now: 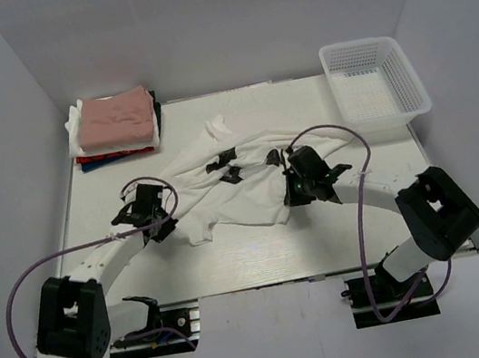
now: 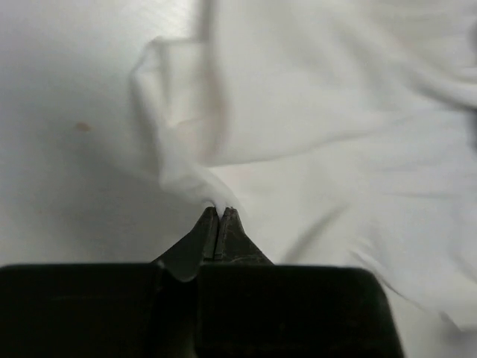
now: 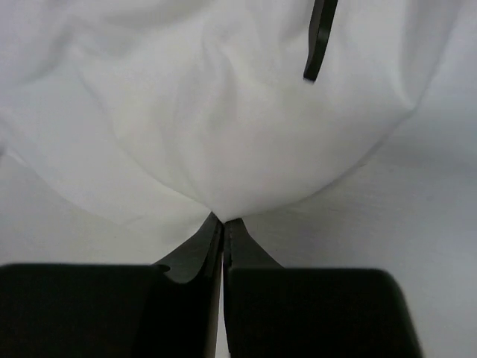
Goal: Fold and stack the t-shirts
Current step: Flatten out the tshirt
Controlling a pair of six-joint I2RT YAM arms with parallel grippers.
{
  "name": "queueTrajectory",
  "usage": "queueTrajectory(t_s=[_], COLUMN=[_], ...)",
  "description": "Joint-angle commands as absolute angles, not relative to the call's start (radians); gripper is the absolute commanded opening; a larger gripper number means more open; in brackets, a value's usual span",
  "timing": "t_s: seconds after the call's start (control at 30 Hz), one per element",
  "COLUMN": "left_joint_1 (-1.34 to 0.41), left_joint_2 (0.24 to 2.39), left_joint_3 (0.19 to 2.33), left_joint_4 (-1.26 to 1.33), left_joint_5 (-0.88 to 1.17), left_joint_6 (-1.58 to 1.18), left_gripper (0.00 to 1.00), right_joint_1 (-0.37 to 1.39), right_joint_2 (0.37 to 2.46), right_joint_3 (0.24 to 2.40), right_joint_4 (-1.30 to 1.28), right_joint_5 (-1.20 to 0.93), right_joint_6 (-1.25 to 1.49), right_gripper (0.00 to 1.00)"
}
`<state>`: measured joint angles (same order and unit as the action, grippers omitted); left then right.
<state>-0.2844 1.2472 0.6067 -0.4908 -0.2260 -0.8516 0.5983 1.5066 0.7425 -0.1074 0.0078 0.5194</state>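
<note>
A large white t-shirt with a black graphic print lies crumpled in the middle of the table. My left gripper is shut on its left edge; the left wrist view shows the cloth pinched at the fingertips. My right gripper is shut on the shirt's right edge; the right wrist view shows the cloth pinched between the closed fingertips. A stack of folded t-shirts, with a dusty-pink one on top of white, red and dark ones, sits at the back left.
A white plastic mesh basket stands at the back right corner. Grey walls enclose the table on the left, back and right. Purple cables loop from both arms over the table.
</note>
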Motion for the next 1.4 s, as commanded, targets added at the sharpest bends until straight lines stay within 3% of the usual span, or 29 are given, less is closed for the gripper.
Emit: queueTrajectory(t_s=[0.0,0.23,0.57,0.87,1.17,1.23,1.37], left_joint_1=[-0.291,-0.291,-0.291,-0.282,-0.291,-0.281,-0.281], left_joint_2=[1.026,0.845,0.793,0.802,0.962,1.043,1.237], left_joint_3=[0.721,1.004,1.417,1.666,1.666,1.654,1.739], left_joint_4=[-0.370,-0.320,-0.306,-0.318,-0.299,-0.270,-0.252], left_joint_5=[-0.086,-0.155,-0.236,-0.183,-0.325,-0.382,-0.417], left_joint_6=[-0.733,-0.690,-0.554,-0.482,-0.436,-0.420,-0.379], left_gripper=[0.00,0.00,0.00,0.00,0.00,0.00,0.00], right_joint_1=[0.600,0.601,0.600,0.600,0.597,0.594,0.569], right_joint_2=[1.335,1.069,0.965,0.876,0.986,1.093,1.207], right_joint_3=[0.853,1.078,1.461,1.582,1.523,1.510,1.549], right_joint_4=[-0.158,-0.248,-0.354,-0.402,-0.356,-0.322,-0.255], right_joint_5=[0.155,0.137,0.014,-0.104,-0.005,0.139,0.233], right_joint_6=[0.437,0.293,0.121,0.103,0.041,0.028,0.008], right_gripper=[0.00,0.00,0.00,0.00,0.00,0.00,0.00])
